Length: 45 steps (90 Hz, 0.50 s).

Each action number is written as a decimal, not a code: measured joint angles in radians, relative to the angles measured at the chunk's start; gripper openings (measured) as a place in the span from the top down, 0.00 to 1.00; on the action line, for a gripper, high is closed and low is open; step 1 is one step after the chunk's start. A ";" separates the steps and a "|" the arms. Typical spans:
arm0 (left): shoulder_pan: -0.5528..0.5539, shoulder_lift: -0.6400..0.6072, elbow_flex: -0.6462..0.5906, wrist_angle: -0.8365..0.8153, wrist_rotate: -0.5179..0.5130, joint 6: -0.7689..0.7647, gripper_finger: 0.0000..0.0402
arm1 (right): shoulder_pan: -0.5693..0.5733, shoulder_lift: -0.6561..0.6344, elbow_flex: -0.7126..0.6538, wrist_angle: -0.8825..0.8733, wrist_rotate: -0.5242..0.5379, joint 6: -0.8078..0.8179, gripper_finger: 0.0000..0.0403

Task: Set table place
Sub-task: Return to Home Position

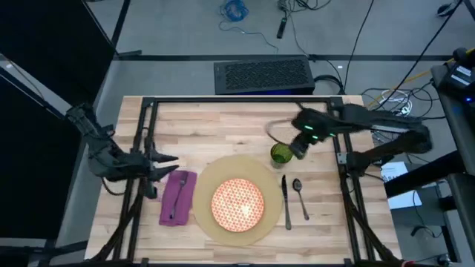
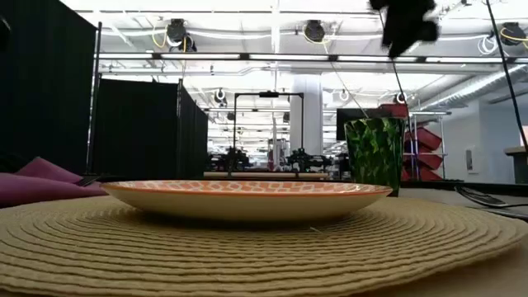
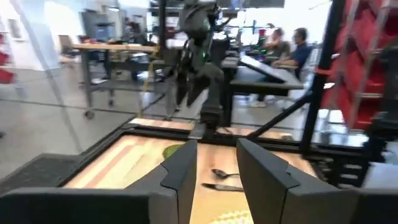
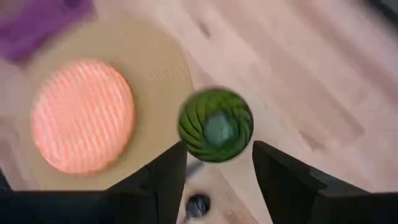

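Right gripper (image 1: 295, 150) hangs over the green cup (image 1: 280, 153), fingers spread wide & gripping nothing; the low view shows it well clear of the cup's rim. The cup stands upright on the table (image 1: 215, 122), just off the round tan mat (image 1: 210, 176) at the mat's upper right in the high view, by the tip of the black knife (image 1: 286, 200). A spoon (image 1: 300, 197) lies just right of the knife. The red-and-cream plate (image 1: 238, 202) sits at ctr of the mat; a purple napkin (image 1: 178, 196) lies beside the mat's left edge. Left gripper (image 1: 168, 165) waits at the table's left side, near the napkin, fingers parted, empty.
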 joint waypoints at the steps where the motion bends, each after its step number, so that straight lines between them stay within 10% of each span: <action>1: -0.004 -0.002 0.000 -0.003 0.000 0.000 0.75 | 0.019 -0.015 -0.006 0.010 0.017 0.009 0.58; 22: -0.019 0.012 -0.091 0.093 0.043 0.012 0.75 | 0.406 -0.297 -0.283 0.389 0.223 0.013 0.58; 45: 0.066 0.025 -0.291 0.719 0.307 0.304 0.75 | 0.616 -0.496 -0.678 0.933 0.343 -0.211 0.58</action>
